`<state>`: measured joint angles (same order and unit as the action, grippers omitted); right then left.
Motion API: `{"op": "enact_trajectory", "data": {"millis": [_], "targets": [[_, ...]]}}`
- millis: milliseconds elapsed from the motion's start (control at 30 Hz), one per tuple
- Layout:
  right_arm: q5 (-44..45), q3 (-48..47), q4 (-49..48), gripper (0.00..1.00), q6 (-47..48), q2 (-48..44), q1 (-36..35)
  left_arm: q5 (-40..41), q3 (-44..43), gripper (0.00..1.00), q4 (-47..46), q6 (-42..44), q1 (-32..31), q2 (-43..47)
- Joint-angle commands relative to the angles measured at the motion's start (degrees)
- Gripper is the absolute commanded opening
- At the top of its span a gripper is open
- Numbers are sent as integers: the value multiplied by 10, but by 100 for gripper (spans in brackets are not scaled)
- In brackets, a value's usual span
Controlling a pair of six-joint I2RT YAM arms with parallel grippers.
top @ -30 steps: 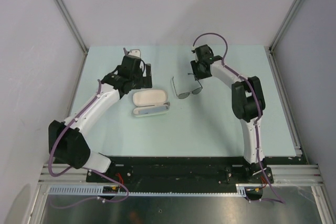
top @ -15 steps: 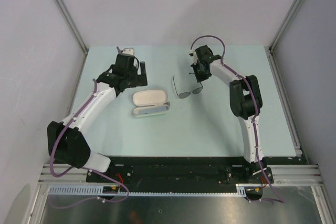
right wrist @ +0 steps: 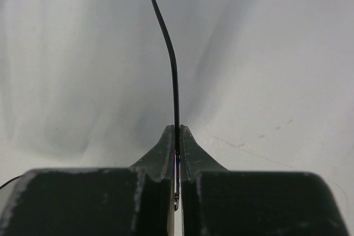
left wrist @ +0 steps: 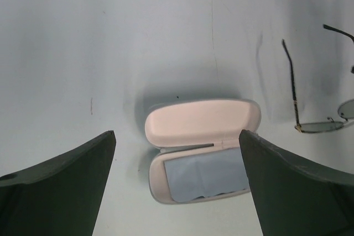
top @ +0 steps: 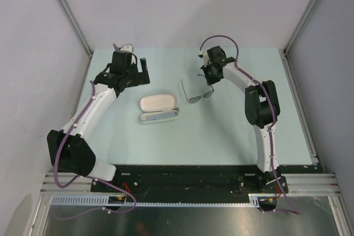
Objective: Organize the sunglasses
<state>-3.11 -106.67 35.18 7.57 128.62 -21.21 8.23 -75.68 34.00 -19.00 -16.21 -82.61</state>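
Sunglasses (top: 197, 95) at middle of bench (top: 221, 136), just right of open case (top: 159, 106), unfolded. Lens front on near side, long axis roughly left-right; temples run toward far edge. Right end effector (right wrist: 177, 136) clenched on right-side temple (right wrist: 172, 64), thin wire pinched edge-on, likely to fold or lift it. Left end effector (top: 135, 73) released wide, hovers far-left of case, out of way. Cloth (left wrist: 204, 175) lies in case.

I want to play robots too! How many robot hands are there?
2. The left gripper hovers open, back-left of the case; the right gripper is shut on a temple arm of the sunglasses.
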Motion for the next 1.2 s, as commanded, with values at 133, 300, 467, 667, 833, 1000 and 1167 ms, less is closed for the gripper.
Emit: {"op": "enact_trajectory", "data": {"millis": [133,300,467,667,833,1000,1167], "targets": [[-23,57,-125,0,-2,-203,-6,-97,-69,100,-13,-16,54,52],[-84,115,-200,0,-14,-308,-7,-320,-68,100,-87,37,57,84],[-144,142,-247,0,-19,-368,-7,-514,-100,100,-173,0,57,78],[-261,147,-281,0,-24,-415,-11,-669,-113,100,-270,-48,26,64],[-302,150,-312,0,-37,-442,-20,-734,-84,100,-280,-30,-9,68],[-336,160,-346,0,-53,-469,-30,-725,-61,100,-285,-20,-29,85],[-347,179,-388,0,-69,-482,-53,-711,-55,100,-289,-43,-46,69]]}}
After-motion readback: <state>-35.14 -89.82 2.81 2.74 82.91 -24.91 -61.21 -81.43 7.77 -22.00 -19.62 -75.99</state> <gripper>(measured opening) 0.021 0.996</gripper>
